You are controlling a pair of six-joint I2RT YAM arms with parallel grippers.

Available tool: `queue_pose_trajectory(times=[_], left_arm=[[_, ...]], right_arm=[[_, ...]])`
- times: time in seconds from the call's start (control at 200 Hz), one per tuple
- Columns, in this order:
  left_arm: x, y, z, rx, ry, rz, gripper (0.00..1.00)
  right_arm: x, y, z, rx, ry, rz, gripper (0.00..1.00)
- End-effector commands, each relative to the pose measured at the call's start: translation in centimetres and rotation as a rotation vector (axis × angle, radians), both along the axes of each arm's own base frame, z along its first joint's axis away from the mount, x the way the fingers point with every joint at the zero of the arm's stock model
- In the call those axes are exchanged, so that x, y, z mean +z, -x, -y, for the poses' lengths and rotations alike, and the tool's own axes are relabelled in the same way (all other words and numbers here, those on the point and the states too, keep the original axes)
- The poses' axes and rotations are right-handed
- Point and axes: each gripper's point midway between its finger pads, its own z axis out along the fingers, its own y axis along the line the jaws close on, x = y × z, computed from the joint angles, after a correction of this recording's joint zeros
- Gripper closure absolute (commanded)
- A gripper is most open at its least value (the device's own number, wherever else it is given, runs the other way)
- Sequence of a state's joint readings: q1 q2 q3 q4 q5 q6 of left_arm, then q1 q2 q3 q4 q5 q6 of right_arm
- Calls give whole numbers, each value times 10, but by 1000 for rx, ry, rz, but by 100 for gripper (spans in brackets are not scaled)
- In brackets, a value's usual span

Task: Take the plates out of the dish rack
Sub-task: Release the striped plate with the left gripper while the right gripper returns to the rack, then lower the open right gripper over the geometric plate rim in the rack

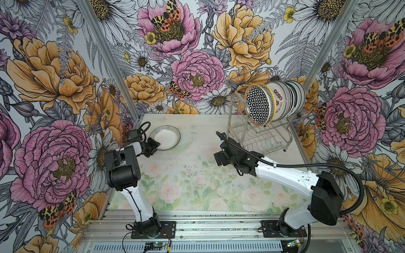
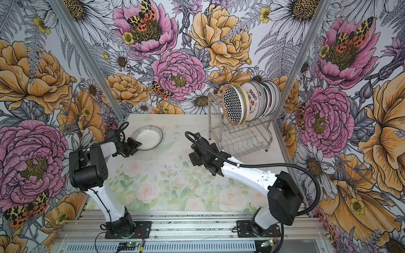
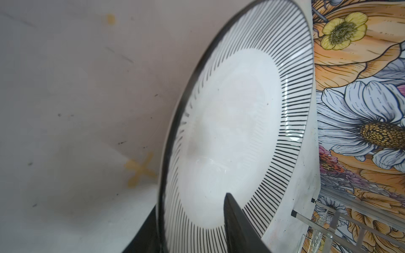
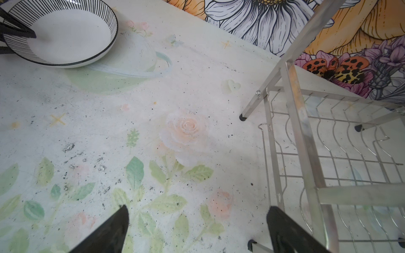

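The white-and-black left arm (image 1: 133,198) folds at a raised elbow and reaches far-left, its black two-finger left gripper (image 1: 156,146) held low, jaws partly parted. The matching right arm (image 1: 287,175) stretches low toward centre, right gripper (image 4: 197,208) spread wide, holding nothing.

Dish rack (image 1: 258,133): shiny two-tier steel wire frame with wavy slot wires, upright on its legs, right of centre in both top views.
Racked plates (image 1: 293,98): a tight row on edge in the upper tier, leaning, faces toward frame left.
Front plate (image 1: 259,105): black lattice centre, yellow rim.
Red-character plate (image 1: 278,96): just behind the front plate.
Striped plate (image 1: 165,138): white with black radial lines, face up on the bench (image 1: 192,175), left of centre, well apart from the rack.
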State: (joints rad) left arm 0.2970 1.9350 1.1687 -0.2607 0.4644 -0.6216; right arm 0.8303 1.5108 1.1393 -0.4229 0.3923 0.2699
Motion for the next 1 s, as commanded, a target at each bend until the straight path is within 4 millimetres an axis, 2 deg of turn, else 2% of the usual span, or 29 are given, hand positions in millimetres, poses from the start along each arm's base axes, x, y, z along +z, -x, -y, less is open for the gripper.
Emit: queue_pose_trajectory(times=[0.0,0.225,0.315,0.45,0.515,0.535,0.62,0.77,0.775,0.891,0.941,0.956,0.991], left_arm=[[-3,-1,1,-31,-7,14,57],[-7,2,0,-33,-9,-8,55],[-8,8,-2,-29,-33,-31,53],[-1,26,-8,-9,-96,-60,47],[1,37,-10,-1,-123,-85,44],[15,38,-11,2,-142,-57,43],[27,51,-12,4,-190,-62,38],[52,64,-6,-12,-214,-3,35],[53,64,-6,-12,-215,-1,35],[77,71,1,-20,-231,63,32],[88,74,4,-22,-238,87,31],[91,74,5,-25,-240,95,30],[99,74,9,-33,-241,112,29]], right_arm=[[13,-7,-10,2,-29,33,1],[10,-15,-6,-28,10,49,1],[9,-18,-11,-8,24,49,1],[27,-29,-25,19,15,81,1],[42,-34,-34,41,-1,106,1],[49,-35,-37,53,-11,116,1],[82,-41,-46,86,-40,171,1],[159,-51,-52,111,-80,322,1],[166,-51,-51,109,-82,336,1],[224,-59,-31,53,-93,454,1],[249,-57,-23,43,-118,495,0],[255,-63,-10,14,-118,505,1],[269,-65,3,-10,-138,525,0]])
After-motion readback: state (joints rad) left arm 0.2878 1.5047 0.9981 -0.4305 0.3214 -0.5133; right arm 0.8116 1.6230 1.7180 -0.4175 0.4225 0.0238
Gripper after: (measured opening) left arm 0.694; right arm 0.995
